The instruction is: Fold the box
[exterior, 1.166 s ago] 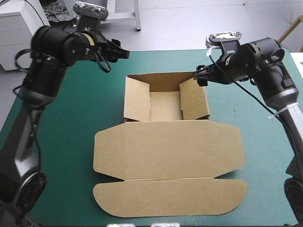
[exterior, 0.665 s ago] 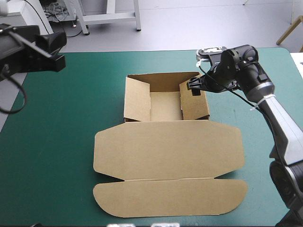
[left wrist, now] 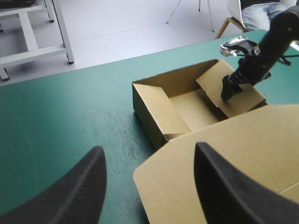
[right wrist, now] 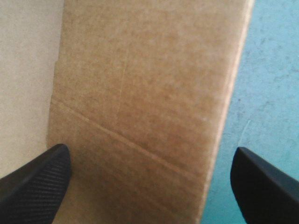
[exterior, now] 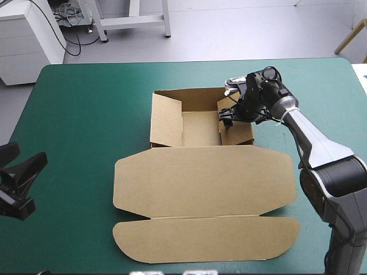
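Two tools are spread wide, and neither one pinches anything. The brown box (exterior: 200, 183) lies in the middle of the teal-green table (exterior: 80, 109). Its tray part sits in the upper middle of the high view, with its walls standing up. Its lid lies flat toward the lower middle. The right tool (exterior: 227, 113) is at the tray's right wall, right of centre, and that wall's inner flap sits between its black fingers (right wrist: 32, 182). The left tool (exterior: 24, 157) hangs at the lower left, well apart from the box.
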You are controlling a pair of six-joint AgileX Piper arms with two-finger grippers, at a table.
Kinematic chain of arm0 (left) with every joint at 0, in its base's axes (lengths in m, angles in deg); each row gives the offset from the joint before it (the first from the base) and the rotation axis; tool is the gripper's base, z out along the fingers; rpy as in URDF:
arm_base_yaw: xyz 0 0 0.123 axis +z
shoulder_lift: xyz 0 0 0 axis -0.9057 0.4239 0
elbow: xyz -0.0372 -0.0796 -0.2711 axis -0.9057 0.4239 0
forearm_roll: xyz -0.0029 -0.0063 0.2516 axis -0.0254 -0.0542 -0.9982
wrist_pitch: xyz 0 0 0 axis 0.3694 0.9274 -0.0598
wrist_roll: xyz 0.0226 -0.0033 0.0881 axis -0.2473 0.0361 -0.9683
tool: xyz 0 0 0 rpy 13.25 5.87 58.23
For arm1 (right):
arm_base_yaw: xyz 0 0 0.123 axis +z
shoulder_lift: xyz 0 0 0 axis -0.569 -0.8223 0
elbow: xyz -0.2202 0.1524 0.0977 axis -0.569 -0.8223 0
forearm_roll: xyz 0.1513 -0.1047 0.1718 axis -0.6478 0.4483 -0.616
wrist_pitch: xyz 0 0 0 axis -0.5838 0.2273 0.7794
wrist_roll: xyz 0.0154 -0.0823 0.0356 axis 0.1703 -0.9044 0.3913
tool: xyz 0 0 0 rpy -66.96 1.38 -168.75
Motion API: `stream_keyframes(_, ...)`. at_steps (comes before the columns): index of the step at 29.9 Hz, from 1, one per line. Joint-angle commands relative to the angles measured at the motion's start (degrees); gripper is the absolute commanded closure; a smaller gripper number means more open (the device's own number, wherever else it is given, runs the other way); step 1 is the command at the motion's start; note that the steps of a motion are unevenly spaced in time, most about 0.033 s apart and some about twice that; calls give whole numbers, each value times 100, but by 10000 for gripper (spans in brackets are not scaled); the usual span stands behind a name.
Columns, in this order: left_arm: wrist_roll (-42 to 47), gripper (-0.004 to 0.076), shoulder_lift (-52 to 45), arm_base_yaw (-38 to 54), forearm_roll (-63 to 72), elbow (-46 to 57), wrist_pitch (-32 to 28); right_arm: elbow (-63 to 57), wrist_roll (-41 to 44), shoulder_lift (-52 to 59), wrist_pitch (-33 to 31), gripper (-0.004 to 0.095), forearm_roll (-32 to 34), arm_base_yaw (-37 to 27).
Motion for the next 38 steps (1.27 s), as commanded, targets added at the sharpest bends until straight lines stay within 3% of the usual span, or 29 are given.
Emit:
stream_keyframes(1, 81, 344, -180, -22, 173, 201, 246, 143, -65, 235, 156, 129, 0, -6)
stream_keyframes(6, 91, 365, -245, -22, 238, 260, 246, 143, -65, 162, 82, 340, 0, -18)
stream_keyframes(8, 91, 371, -245, -22, 238, 260, 246, 143, -65, 162, 56, 477, -66, -52)
stream_keyframes(12, 91, 383, -245, -22, 238, 260, 246, 143, -196, 162, -159, 880, -66, -191)
stream_keyframes(13, 91, 389, -245, -22, 238, 260, 246, 143, -202, 162, -185, 926, -66, -232)
stream_keyframes(21, 91, 456, -245, -22, 437, 260, 246, 1037, -567, 220, -333, 927, -64, -1065)
stream_keyframes(27, 91, 517, -245, -22, 458, 260, 246, 1888, -850, 223, -347, 927, -64, -2449)
stream_keyframes(34, 91, 527, -245, -22, 448, 260, 246, 1912, -1031, 9, -347, 927, -87, -4044)
stream_keyframes(38, 91, 647, -245, -22, 425, 260, 233, 1912, -1047, -205, -347, 927, -101, -4616)
